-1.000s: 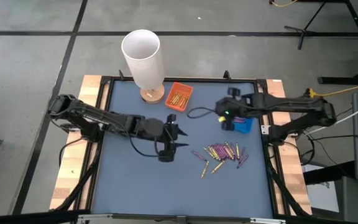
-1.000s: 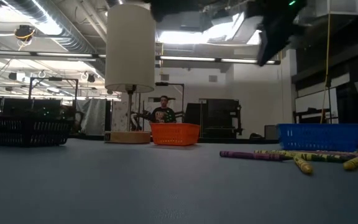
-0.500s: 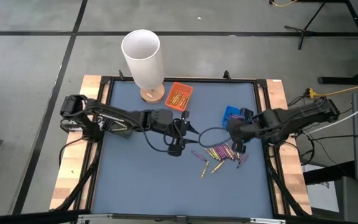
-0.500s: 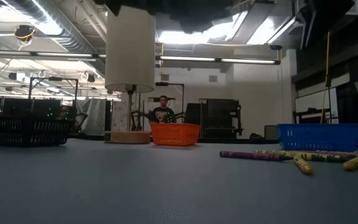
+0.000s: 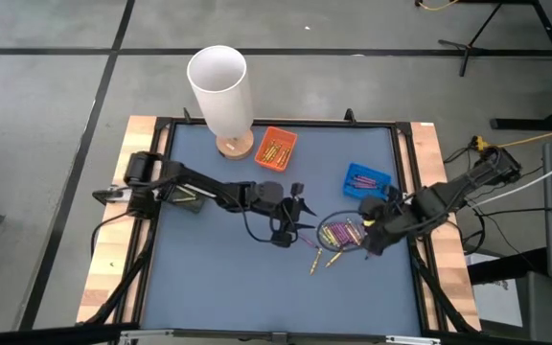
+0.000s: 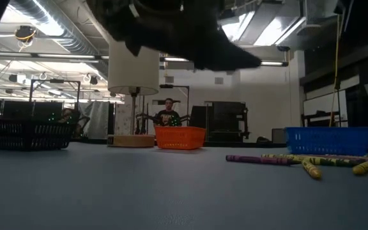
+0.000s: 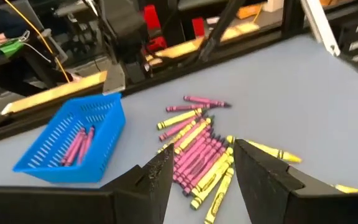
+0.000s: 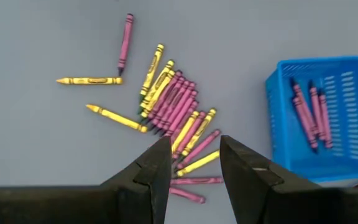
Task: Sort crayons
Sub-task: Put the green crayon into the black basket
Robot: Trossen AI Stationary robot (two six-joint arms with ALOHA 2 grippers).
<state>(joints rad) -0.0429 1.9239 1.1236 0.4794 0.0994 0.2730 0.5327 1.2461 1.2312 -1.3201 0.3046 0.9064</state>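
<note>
High view – crayons [image 5: 341, 236]: loose heap of yellow and purple sticks on the right half of the grey mat [image 5: 209, 278], in front of the blue basket [image 5: 366, 179]; most lie side by side on a slant, a few strays in front
High view – baskets: three, a black one at the left partly under the left arm, the orange basket [image 5: 277, 148] at the back beside the white cylinder [image 5: 221, 91], the blue one to the right
High view – left gripper [image 5: 300, 213]: just left of the heap
High view – right gripper [image 5: 371, 233]: over the heap's right edge
Low view – crayons: lie flat at the right, long axes mostly across the picture
Left wrist view – left gripper fingers [image 7: 261, 180]: apart, empty, heap between them farther off; about three purple crayons in the blue basket
Right wrist view – right gripper fingers [image 8: 148, 174]: apart, holding nothing, above the heap; four purple crayons in the blue basket; the packed row leans diagonally, one yellow crayon lies crosswise apart
</note>
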